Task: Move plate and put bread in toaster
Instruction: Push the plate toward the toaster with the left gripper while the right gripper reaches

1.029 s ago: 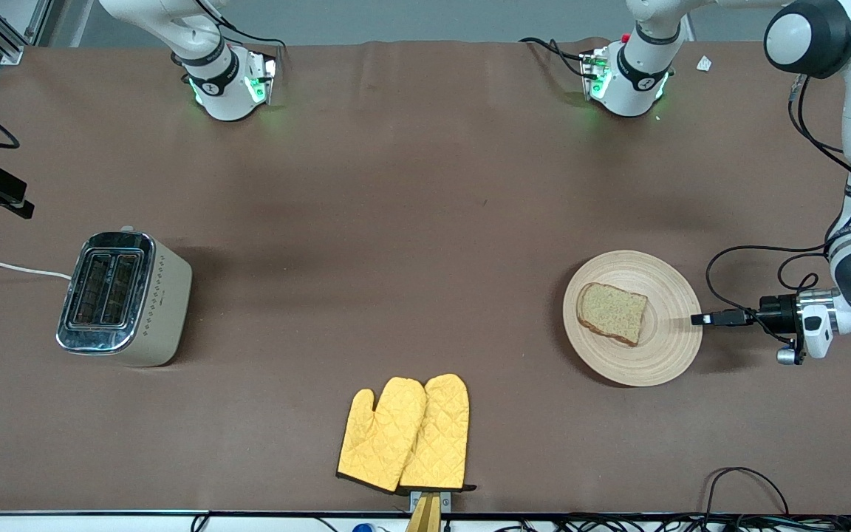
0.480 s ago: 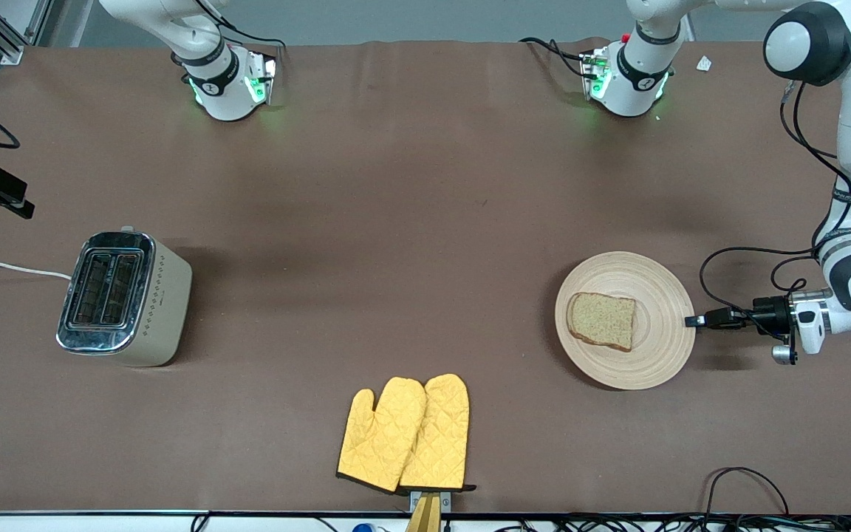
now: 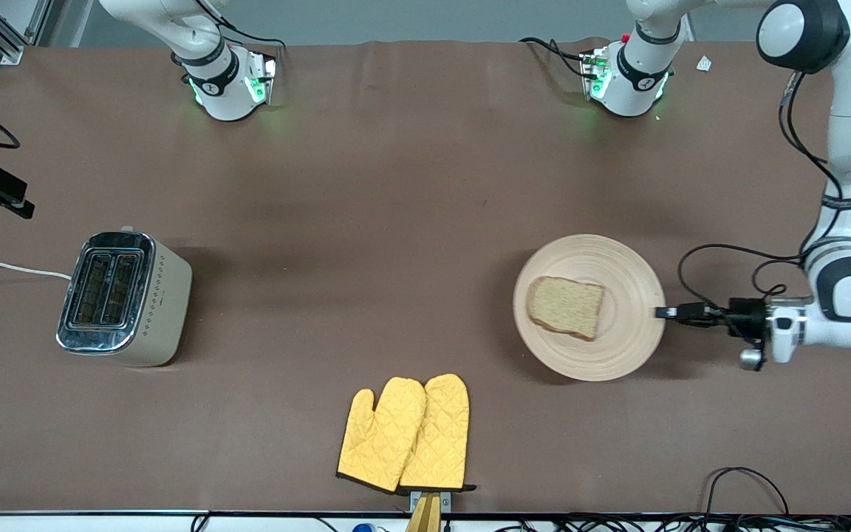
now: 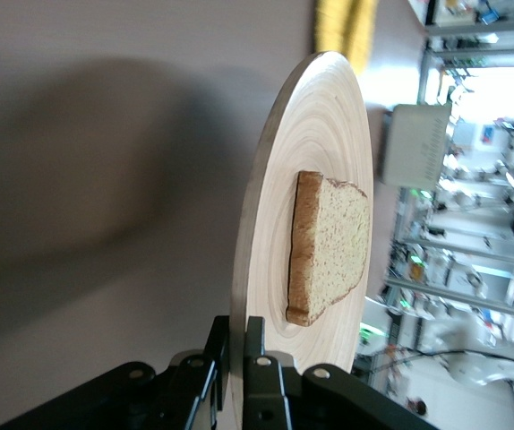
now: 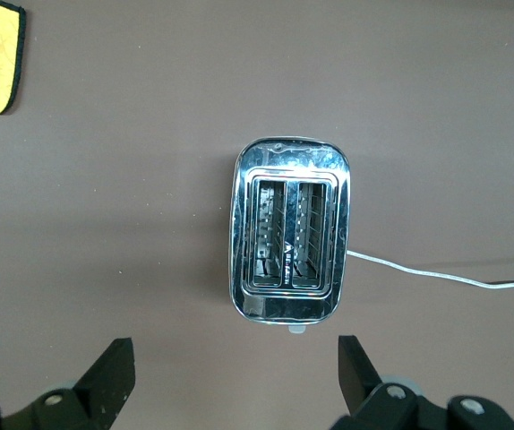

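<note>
The table (image 3: 411,222) holds the toaster (image 3: 126,298) at my right arm's end, both slots up to take a slice. The plate (image 3: 621,270) sits toward my left arm's end, the bread (image 3: 566,307) flat on it, so moving 1 carries both. My left gripper (image 3: 663,312) is clenched on the plate's rim. My right gripper (image 5: 235,372) hangs wide apart over the toaster, waiting.

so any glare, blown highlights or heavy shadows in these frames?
Front view: even light, soft shadows beside the toaster and under the plate. Left wrist view: the background past the plate rim is blown out white, and a broad dark shadow lies on the table. Right wrist view: the toaster's chrome top throws bright glare.
</note>
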